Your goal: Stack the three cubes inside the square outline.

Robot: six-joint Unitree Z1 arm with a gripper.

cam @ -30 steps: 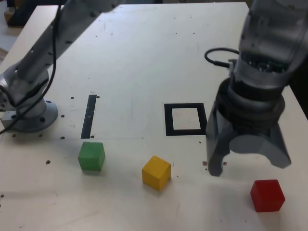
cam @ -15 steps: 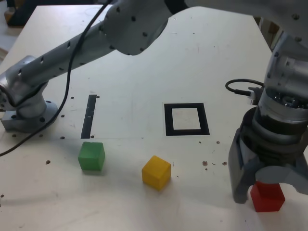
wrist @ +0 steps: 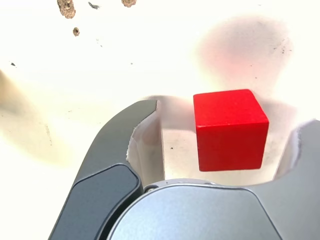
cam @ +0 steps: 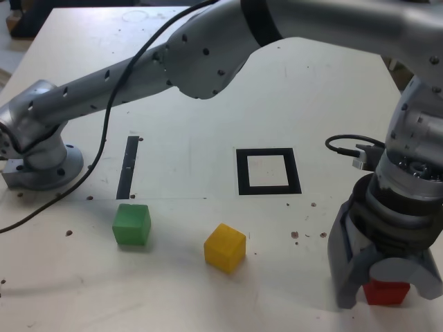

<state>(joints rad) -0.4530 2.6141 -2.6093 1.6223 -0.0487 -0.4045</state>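
Since a second ago, grey end effector point(cam: 383, 294) dropped from mid-tabletop to straddle small red cube point(cam: 385, 292), 4 o'clock of black square outline point(cam: 268, 171). Jaws open, gaps both sides; centre cube, then close squarely.

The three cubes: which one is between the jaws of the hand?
The red cube: it sits between the open jaws of the hand. The green cube and yellow cube lie apart.

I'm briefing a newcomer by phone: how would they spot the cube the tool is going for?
Follow the grey arm to its tool at the exterior view's lower right. The red cube sits between its open jaws, unlike the yellow cube and green cube, standing free.
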